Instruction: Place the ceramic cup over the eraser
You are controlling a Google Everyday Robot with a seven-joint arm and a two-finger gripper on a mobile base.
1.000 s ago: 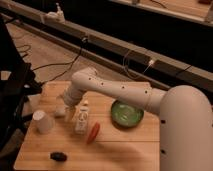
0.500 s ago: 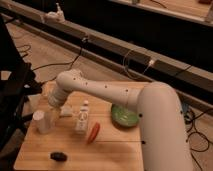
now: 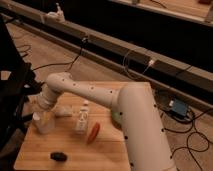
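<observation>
The white ceramic cup (image 3: 42,123) stands near the left edge of the wooden table (image 3: 75,150). My gripper (image 3: 44,107) is at the end of the white arm, directly above the cup and down at its rim. The black eraser (image 3: 58,156) lies near the table's front edge, below and to the right of the cup, apart from it.
A white labelled bottle (image 3: 82,119) stands mid-table, with an orange carrot-like piece (image 3: 93,133) to its right. A pale flat block (image 3: 63,111) lies between cup and bottle. A green bowl (image 3: 115,119) is mostly hidden behind my arm. Cables run across the floor behind.
My arm has swung left, from above the pale flat block to above the cup, and the gripper has come down onto the cup. The objects on the table have not moved.
</observation>
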